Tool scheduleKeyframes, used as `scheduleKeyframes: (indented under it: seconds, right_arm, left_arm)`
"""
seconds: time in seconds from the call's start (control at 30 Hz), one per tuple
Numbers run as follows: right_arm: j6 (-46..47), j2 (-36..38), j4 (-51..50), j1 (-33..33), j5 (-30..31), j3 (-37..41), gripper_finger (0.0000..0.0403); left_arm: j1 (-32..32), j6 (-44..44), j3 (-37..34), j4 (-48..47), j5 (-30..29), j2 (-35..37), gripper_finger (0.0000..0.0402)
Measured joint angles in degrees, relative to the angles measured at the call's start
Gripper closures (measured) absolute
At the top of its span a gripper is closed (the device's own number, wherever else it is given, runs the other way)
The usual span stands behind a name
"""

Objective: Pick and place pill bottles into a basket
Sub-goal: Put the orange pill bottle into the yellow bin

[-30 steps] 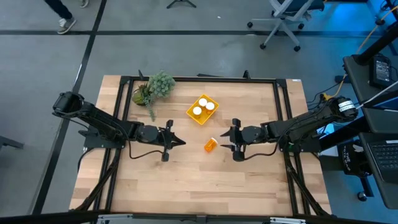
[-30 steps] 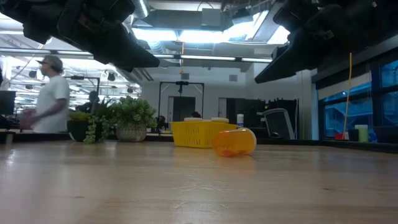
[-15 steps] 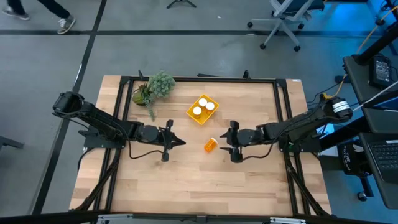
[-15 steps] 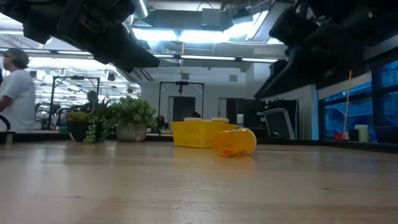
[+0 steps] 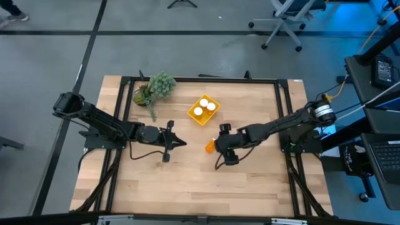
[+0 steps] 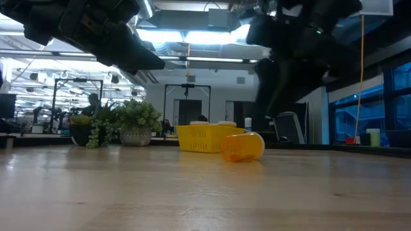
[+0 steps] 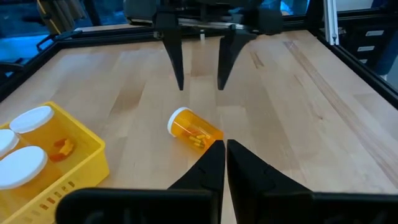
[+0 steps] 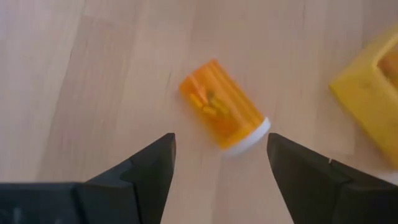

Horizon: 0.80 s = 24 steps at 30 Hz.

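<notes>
One orange pill bottle (image 5: 210, 147) with a white cap lies on its side on the wooden table, just near of the yellow basket (image 5: 204, 110). It also shows in the right wrist view (image 8: 221, 112) and the left wrist view (image 7: 191, 130). Three white-capped bottles (image 7: 25, 165) stand in the basket (image 7: 68, 168). My right gripper (image 5: 220, 145) hangs open above the lying bottle, fingers pointing down, one on either side of it and clear of it (image 8: 221, 158). My left gripper (image 5: 180, 142) is shut and empty, to the left of the bottle (image 7: 224, 162).
A green potted plant (image 5: 155, 87) stands at the table's far left, behind the basket's left. A black frame (image 5: 200, 79) runs along the table's edges. Bare wood lies toward the near edge (image 5: 200, 187).
My right gripper has gone toward the table's left, from beside the lying bottle to over it, and has tipped its fingers downward. The bottle and my left gripper have stayed where they were.
</notes>
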<state>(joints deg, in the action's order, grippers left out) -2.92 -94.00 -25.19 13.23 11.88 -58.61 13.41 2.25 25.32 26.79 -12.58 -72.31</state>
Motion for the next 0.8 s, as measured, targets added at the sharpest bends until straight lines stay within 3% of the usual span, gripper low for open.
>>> scheduleKeyframes:
  seconds: [0.27, 0.5, 0.8]
  right_arm:
    - [-6.91, -5.42, -7.34, -0.18, -0.04, -11.23, 0.0147]
    - [-8.5, -12.34, -14.74, -2.78, -5.13, -18.37, 0.0147]
    - [-13.19, -16.91, -19.46, -4.54, -4.07, -20.42, 0.0147]
  left_arm:
    - [0.0, 0.0, 0.02, -0.74, 0.0, 0.0, 0.0388]
    - [0.0, 0.0, 0.02, -1.37, 0.0, 0.0, 0.0384]
    - [0.0, 0.02, 0.02, -1.79, 0.0, 0.0, 0.0384]
